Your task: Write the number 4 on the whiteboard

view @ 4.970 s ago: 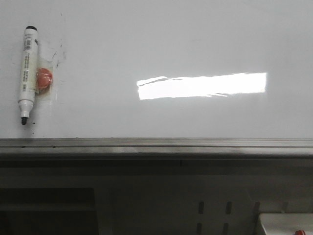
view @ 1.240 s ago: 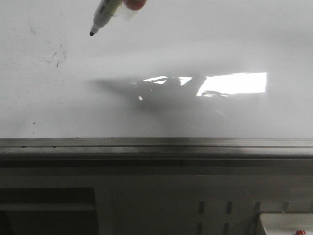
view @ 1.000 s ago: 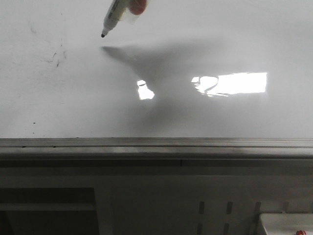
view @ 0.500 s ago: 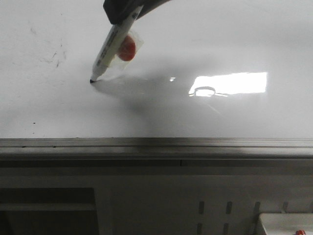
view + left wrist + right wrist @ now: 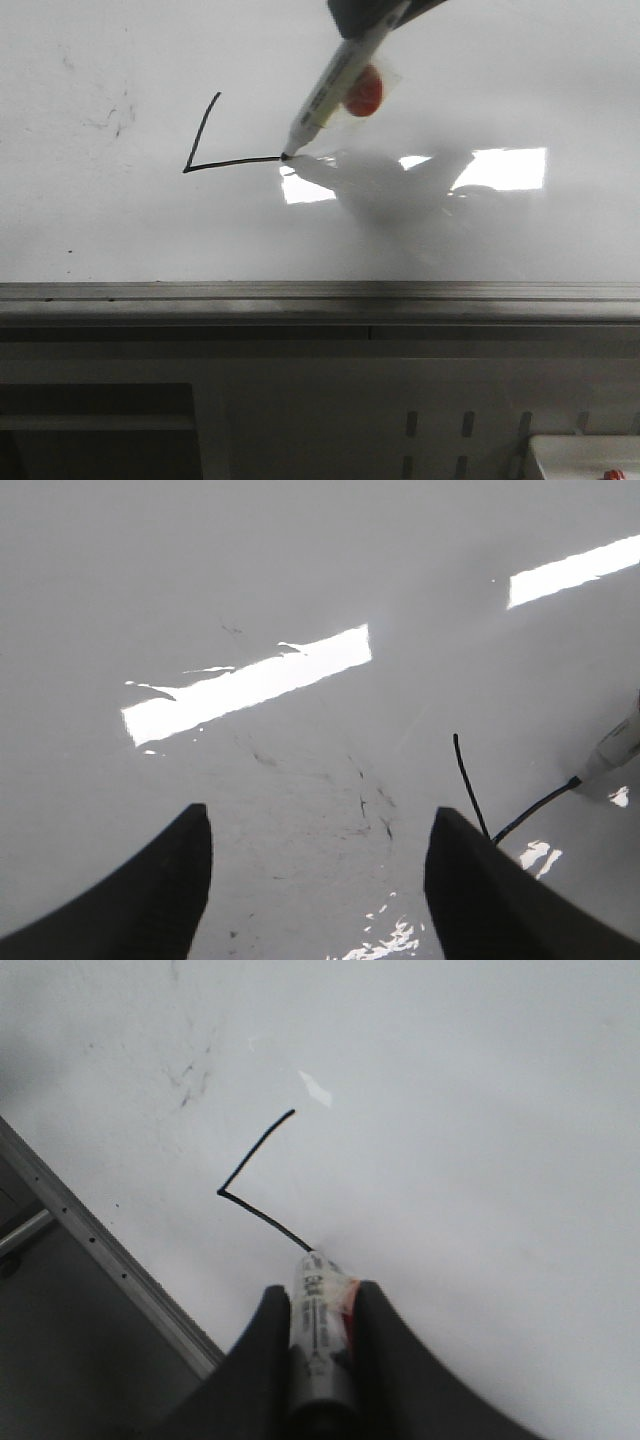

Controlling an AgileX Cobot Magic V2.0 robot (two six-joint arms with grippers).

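Showing number 4 [image 5: 205, 150] | two black strokes | whiteboard [image 5: 520, 80]

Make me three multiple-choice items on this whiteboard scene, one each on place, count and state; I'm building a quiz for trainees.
1. Where is the marker tip?
A. at the right end of the horizontal stroke
B. on the edge rail
C. on the smudges

2. How many strokes of the 4 are drawn?
A. none
B. two
C. four

3. What is the left gripper doing?
A. holding the marker
B. open, empty
C. shut on a cloth

Answers: 1 A, the tip meets the line's end on the whiteboard. 2 B, one slanted, one horizontal. 3 B, its jaws stand apart; the right gripper holds the marker.
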